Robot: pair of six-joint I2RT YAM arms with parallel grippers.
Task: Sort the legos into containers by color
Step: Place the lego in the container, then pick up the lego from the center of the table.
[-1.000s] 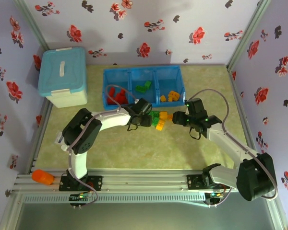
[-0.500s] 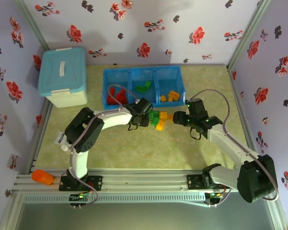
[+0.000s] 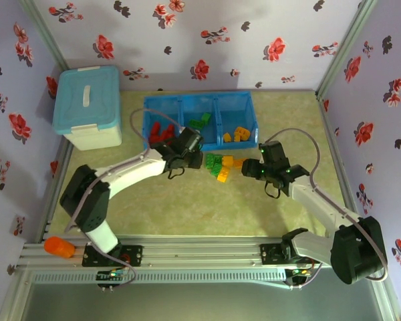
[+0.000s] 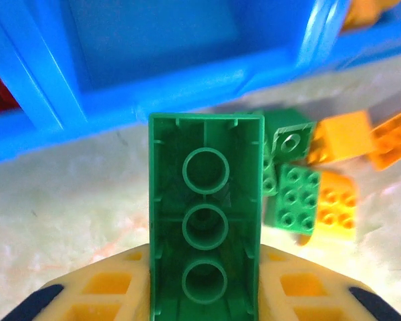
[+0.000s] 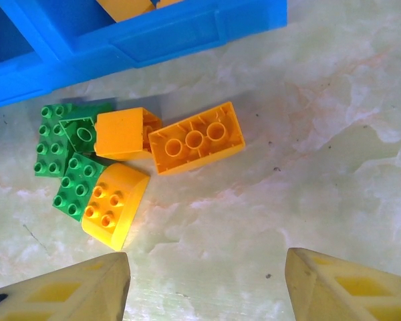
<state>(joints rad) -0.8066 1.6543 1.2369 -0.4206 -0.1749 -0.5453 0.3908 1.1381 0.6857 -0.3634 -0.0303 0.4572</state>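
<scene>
Left gripper (image 4: 204,291) pinching a green brick (image 4: 206,227) just short of the tray (image 4: 187,100); right gripper (image 5: 207,291), fingers spread, above loose bricks (image 5: 123,134) lying beside that tray.

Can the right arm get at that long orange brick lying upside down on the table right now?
Probably yes: the right hand is open and faces the long orange brick, with nothing standing between them.
</scene>
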